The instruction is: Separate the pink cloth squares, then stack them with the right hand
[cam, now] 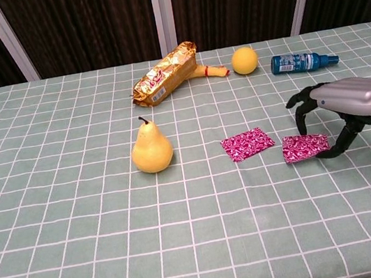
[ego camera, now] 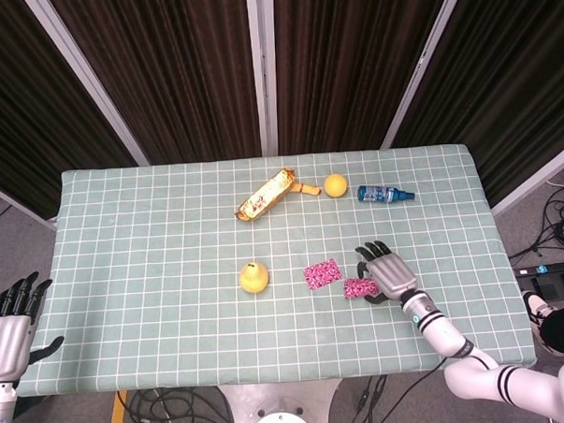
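Note:
Two pink patterned cloth squares lie apart on the green checked table. The left square (ego camera: pixel 321 273) (cam: pixel 247 144) lies flat, to the right of the pear. My right hand (ego camera: pixel 386 275) (cam: pixel 339 106) arches over the right square (ego camera: pixel 359 288) (cam: pixel 305 147). Its fingers grip the square's far edge and its thumb touches the near right corner. The square looks slightly rumpled there, and it is pinched between my fingers and thumb. My left hand (ego camera: pixel 11 322) hangs off the table's left front corner with its fingers apart, holding nothing.
A yellow pear (ego camera: pixel 254 276) (cam: pixel 151 150) stands left of the squares. At the back lie a gold snack packet (cam: pixel 165 75), an orange ball (cam: pixel 244 60) and a blue bottle (cam: pixel 302 61) on its side. The table edge (ego camera: pixel 510 286) runs to the right of my hand.

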